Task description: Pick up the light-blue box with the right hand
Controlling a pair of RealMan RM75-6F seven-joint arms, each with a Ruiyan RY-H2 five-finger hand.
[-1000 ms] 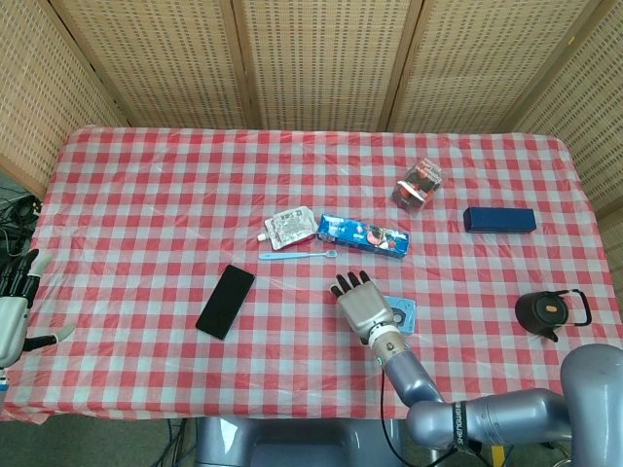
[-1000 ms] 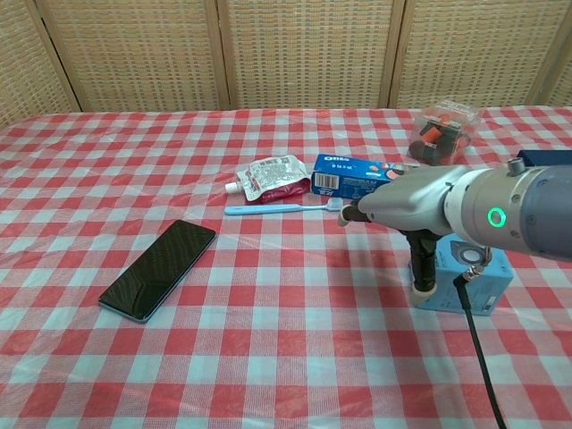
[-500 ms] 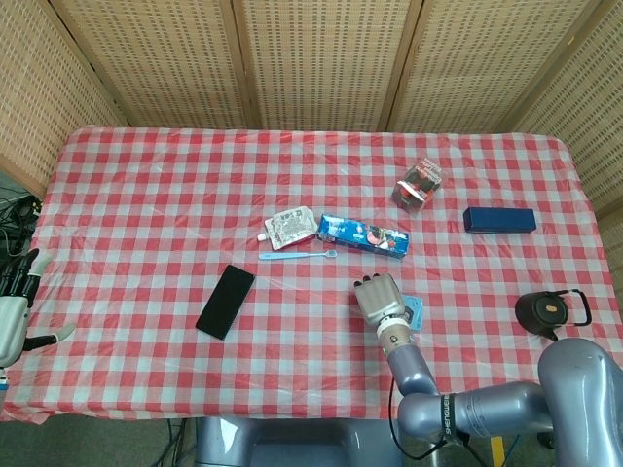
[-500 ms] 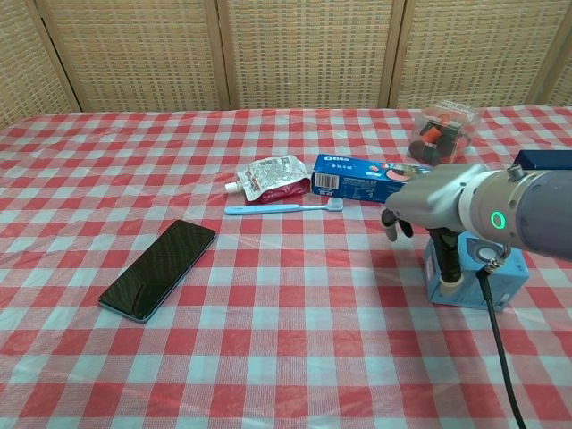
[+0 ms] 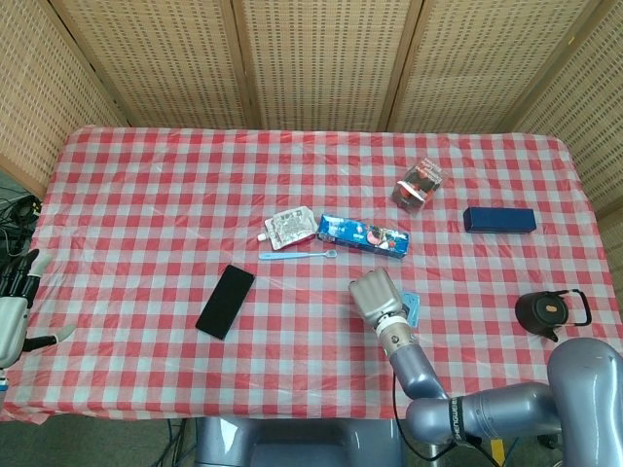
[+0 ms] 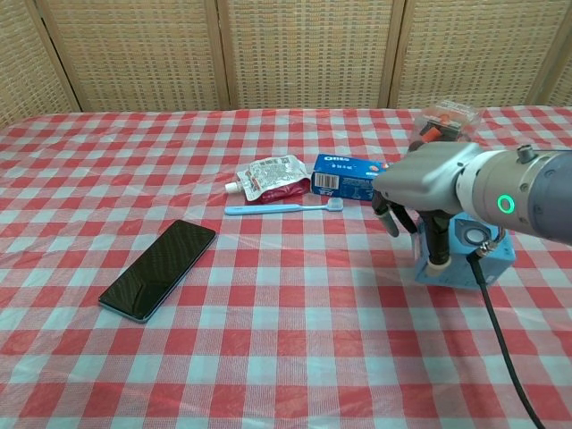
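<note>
The right hand [image 6: 420, 234] grasps the light-blue box [image 6: 476, 259] at the near right of the table [image 5: 146, 185], thumb on its near face and the other fingers curled over the far side; in the chest view the box looks tilted and at least partly off the cloth, though whether its low edge is clear of it I cannot tell. The grip seems to sit toward the left end of the box, so the main risk, as I judge it, is that the free right end swings down and the box twists out of the fingers as the lift goes on. A cable hanging from the wrist crosses the front of the box and could drag on it. The cookie carton [image 5: 362, 235] lies just beyond the hand, with the toothbrush [image 5: 298, 254] and the red-and-white pouch [image 5: 288, 227] to its left; a sweep that way could knock them. The left hand [image 5: 14, 304] hangs off the near left edge, fingers apart and holding nothing. On writing, the carton's blue end carries white letters too blurred to be sure of. The round mark on the box's front and the print on the pouch are too small to read.
</note>
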